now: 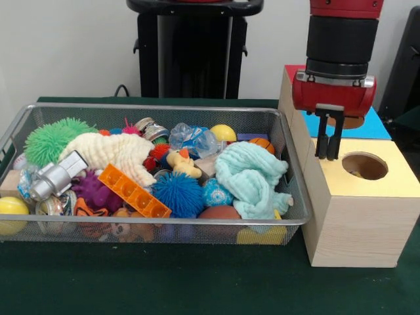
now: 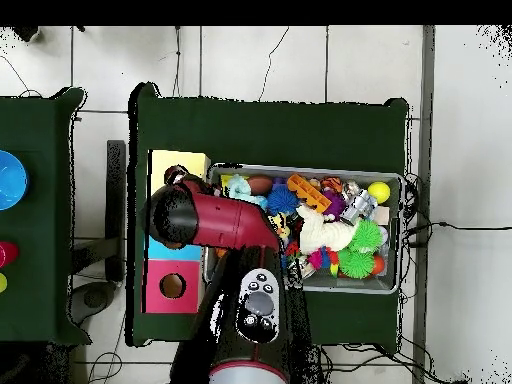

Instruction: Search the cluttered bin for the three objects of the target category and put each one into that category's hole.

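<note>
A wire mesh bin (image 1: pixel 157 108) is packed with toys: a green fuzzy ball (image 1: pixel 52 139), a cream cloth (image 1: pixel 118 152), an orange brick (image 1: pixel 133 190), a blue spiky ball (image 1: pixel 178 193), a mint cloth (image 1: pixel 252 177), a rubber duck (image 1: pixel 180 163) and a yellow ball (image 1: pixel 223 133). To its right stands a wooden box with a yellow top and a round hole (image 1: pixel 365 165). My gripper (image 1: pixel 329 149) hangs just left of that hole, above the box top, shut and holding nothing. In the overhead view the arm (image 2: pixel 215 222) covers the gripper.
Behind the yellow box sit a blue-topped box (image 1: pixel 374 126) and a red-topped one (image 1: pixel 293 69); the red box's hole (image 2: pixel 172 286) shows from overhead. A side table (image 2: pixel 30 215) holds a blue dish (image 2: pixel 10 180).
</note>
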You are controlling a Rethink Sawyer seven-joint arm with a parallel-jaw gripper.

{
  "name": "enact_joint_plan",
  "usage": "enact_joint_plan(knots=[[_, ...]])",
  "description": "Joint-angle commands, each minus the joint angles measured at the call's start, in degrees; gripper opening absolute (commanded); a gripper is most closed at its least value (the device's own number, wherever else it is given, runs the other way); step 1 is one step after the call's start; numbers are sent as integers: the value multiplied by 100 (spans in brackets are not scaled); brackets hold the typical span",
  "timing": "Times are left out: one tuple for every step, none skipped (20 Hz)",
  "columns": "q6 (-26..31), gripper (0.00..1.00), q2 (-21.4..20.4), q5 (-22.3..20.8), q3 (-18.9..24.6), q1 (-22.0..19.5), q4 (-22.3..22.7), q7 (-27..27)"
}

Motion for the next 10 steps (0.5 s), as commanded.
enact_joint_plan(knots=[[2604, 0, -844, -102, -292, 203, -269, 860], [3008, 0, -907, -172, -363, 206, -463, 834], [3301, 0, -940, -256, -405, 179, -618, 738], [3463, 0, -985, -344, -428, 139, -709, 585], [3502, 0, -1003, -432, -429, 84, -764, 404], [3426, 0, -1017, -495, -395, 17, -747, 248], [3230, 0, -1025, -536, -340, -62, -652, 115], [2908, 0, -1011, -581, -262, -144, -534, -13], [2522, 0, -993, -636, -147, -272, -370, -179], [2284, 0, -949, -704, -42, -417, -307, -332]])
